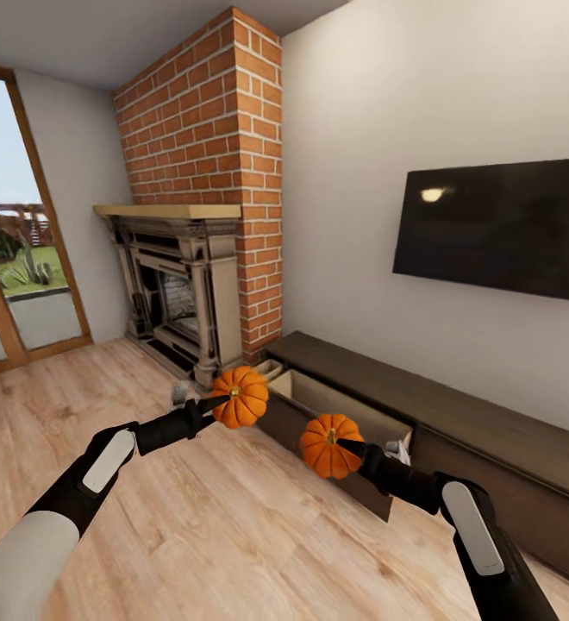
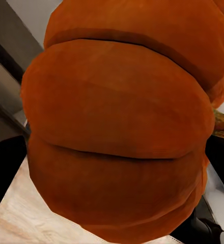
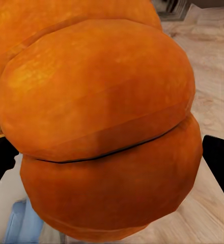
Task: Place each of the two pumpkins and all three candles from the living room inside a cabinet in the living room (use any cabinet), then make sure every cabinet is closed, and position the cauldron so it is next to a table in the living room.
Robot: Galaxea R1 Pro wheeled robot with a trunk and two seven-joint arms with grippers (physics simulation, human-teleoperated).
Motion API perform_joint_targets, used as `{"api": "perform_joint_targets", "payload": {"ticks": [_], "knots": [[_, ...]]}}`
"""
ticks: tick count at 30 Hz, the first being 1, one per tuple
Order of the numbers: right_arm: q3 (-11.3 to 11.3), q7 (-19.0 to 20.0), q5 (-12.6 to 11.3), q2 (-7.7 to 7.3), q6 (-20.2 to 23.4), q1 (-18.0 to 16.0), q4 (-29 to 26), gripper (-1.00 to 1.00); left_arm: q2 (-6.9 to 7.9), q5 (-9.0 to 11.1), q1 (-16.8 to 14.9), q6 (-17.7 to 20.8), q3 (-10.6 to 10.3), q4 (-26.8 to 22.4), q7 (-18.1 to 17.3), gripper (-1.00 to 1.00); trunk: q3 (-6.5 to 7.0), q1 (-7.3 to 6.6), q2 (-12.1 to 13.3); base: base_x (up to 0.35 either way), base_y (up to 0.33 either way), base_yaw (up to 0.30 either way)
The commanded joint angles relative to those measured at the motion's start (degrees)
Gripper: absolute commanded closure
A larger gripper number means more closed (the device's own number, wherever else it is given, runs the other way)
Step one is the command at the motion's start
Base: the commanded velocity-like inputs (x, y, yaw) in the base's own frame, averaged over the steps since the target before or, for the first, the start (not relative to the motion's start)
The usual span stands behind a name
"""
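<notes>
Both forearms reach low in the frame, my left fingers [image 1: 209, 404] clamped on one pumpkin [image 1: 240, 396] and my right fingers [image 1: 350, 447] on the other pumpkin [image 1: 329, 445], held just centre-frame before what seems the cabinet's [image 1: 457, 405] open front, ready for stowing.

Orange ribbed pumpkins [image 1: 240, 397], dark brown cabinet [image 1: 457, 405].

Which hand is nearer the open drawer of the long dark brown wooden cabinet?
Right. The right hand, holding an orange ribbed pumpkin, hangs at the open drawer front of the cabinet. The left hand, holding the other pumpkin, is off the drawer's fireplace-side end.
</notes>
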Motion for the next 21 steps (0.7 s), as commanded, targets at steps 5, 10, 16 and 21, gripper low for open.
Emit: {"api": "perform_joint_targets", "payload": {"ticks": [5,10,16,21], "knots": [[0.6,0.5,-0.4,-0.03,0.3,0.0,-0.1,1.00,0.04,1.2,-0.1,0.5,-0.1,0.0,-0.1,1.00,-0.24,0.03,0.0,0.188,0.099,0.260],[0.8,0.5,-0.4,-0.01,0.3,0.0,-0.1,1.00,0.04,1.3,-0.1,0.5,-0.1,0.0,-0.2,1.00,-0.43,0.03,0.0,0.036,0.017,0.260],[0.9,0.5,-0.4,-0.05,0.3,-0.1,-0.1,1.00,0.04,1.3,-0.1,0.5,-0.1,0.0,-0.2,1.00,-0.65,0.03,0.0,0.015,0.003,0.260],[0.9,0.5,-0.4,-0.06,0.3,0.0,-0.1,1.00,0.04,1.3,-0.1,0.5,-0.1,0.0,-0.1,1.00,-0.84,0.03,0.0,0.192,0.016,0.260]]}}
